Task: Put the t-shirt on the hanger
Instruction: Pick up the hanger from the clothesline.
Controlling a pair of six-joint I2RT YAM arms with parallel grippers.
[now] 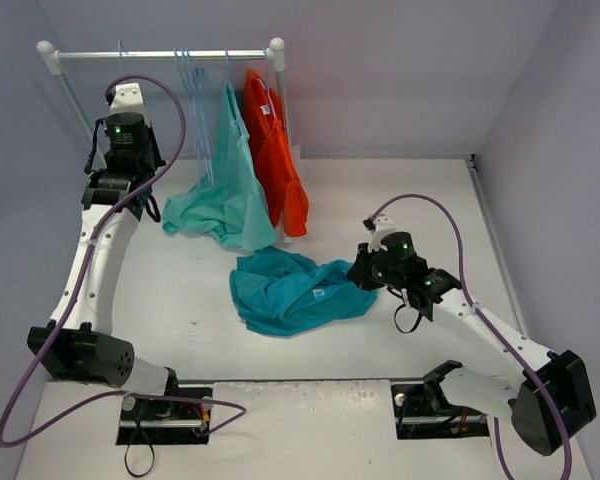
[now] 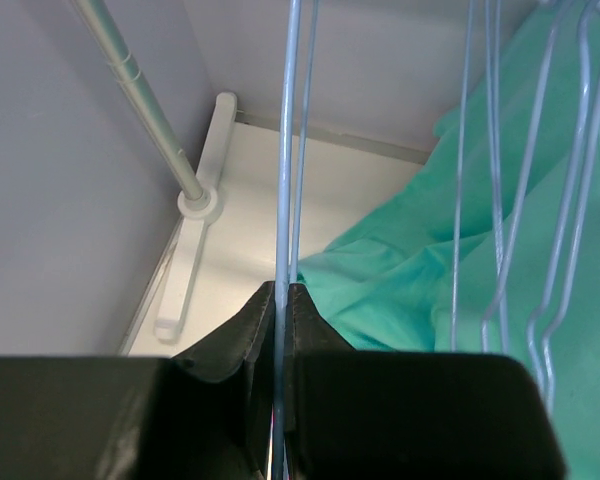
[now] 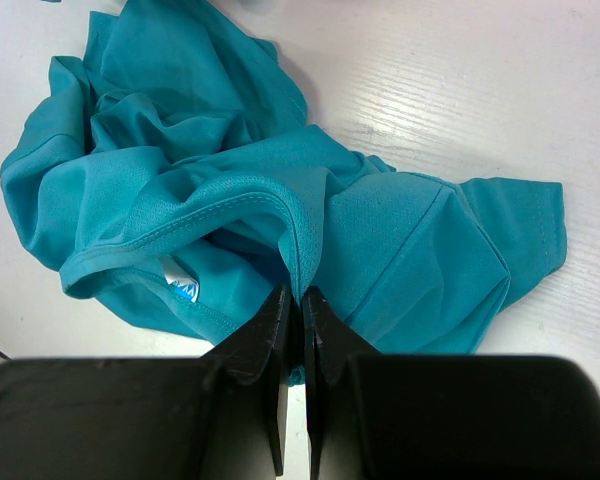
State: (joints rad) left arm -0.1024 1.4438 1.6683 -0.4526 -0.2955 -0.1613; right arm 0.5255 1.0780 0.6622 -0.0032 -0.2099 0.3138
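Observation:
The deep teal t-shirt [image 1: 290,290] lies crumpled on the table in the top view, its white label showing. My right gripper [image 1: 365,275] is shut on the t-shirt's collar edge; in the right wrist view the cloth [image 3: 310,230] is pinched between the fingers at the gripper [image 3: 300,300]. My left gripper [image 1: 128,160] is up by the rack, shut on the thin pale-blue hanger [image 2: 285,150], whose wire runs straight down between the jaws at the gripper [image 2: 281,295].
A white clothes rack [image 1: 165,55] stands at the back left, with several more pale-blue hangers [image 1: 188,75], a mint-green garment [image 1: 225,195] and an orange garment [image 1: 275,150]. The rack's foot [image 2: 195,215] shows in the left wrist view. Grey walls surround the table.

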